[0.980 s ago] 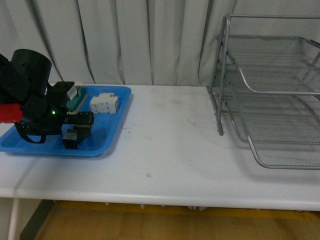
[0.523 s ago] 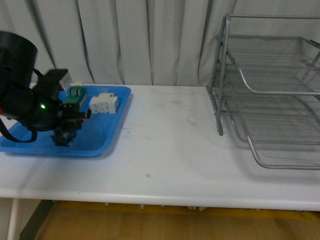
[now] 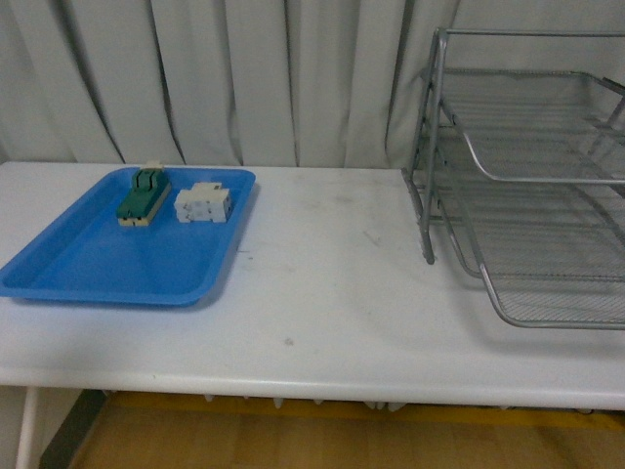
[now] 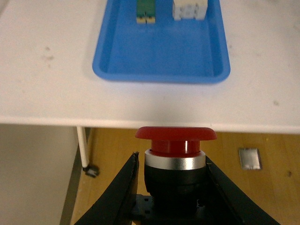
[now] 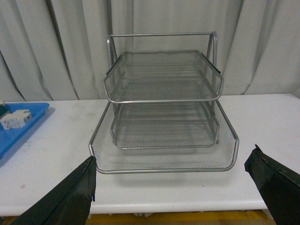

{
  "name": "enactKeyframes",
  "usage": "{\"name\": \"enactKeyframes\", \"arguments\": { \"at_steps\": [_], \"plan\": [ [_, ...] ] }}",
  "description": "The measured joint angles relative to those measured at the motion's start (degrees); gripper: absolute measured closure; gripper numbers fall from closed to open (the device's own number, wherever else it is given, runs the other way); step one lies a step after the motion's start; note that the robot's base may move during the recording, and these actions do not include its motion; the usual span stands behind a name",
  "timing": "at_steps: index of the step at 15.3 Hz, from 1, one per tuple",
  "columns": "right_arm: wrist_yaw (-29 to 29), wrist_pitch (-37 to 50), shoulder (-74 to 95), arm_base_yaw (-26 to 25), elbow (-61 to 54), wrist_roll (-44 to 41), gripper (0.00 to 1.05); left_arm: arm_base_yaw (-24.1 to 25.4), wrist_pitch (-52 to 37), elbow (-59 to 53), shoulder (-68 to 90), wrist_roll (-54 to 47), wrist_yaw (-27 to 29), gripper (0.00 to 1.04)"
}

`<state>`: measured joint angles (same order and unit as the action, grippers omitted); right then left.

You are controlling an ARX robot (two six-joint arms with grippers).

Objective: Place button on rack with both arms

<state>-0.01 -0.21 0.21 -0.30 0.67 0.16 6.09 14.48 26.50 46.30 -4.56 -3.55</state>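
Note:
In the left wrist view my left gripper is shut on the button; its red mushroom cap and silver collar stand up between the black fingers. The gripper hangs off the table's front edge, over the wooden floor. The silver wire-mesh rack stands at the table's right in the front view. It fills the right wrist view, where my right gripper is open and empty, facing the rack's lowest tray from the front. Neither arm shows in the front view.
A flat blue tray lies at the table's left, holding a green-and-cream switch block and a white terminal block. Both also show in the left wrist view on the tray. Grey curtains hang behind the table.
My left arm has lifted the button out of the blue tray and drawn back out of the front view. The tray now holds only the two blocks.

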Motion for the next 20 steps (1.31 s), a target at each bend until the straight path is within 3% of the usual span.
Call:
{"name": "enactKeyframes", "arguments": {
  "at_steps": [16, 17, 18, 20],
  "plan": [
    [0.00, -0.02, 0.00, -0.02, 0.00, 0.00, 0.06, 0.02, 0.52, -0.26, 0.90, -0.24, 0.31, 0.70],
    [0.26, -0.07, -0.02, 0.04, 0.00, 0.00, 0.06, -0.04, -3.39, -1.05, 0.94, -2.10, -2.69, 0.70],
    [0.26, -0.02, -0.02, 0.04, 0.00, 0.00, 0.06, -5.09, -10.12, -1.38, 3.63, -7.19, -7.19, 0.70],
    [0.17, -0.02, 0.00, 0.28, 0.00, 0.00, 0.06, -19.17, -19.41, 2.80, 17.07, -11.45, -7.98, 0.70]
  ]
}}
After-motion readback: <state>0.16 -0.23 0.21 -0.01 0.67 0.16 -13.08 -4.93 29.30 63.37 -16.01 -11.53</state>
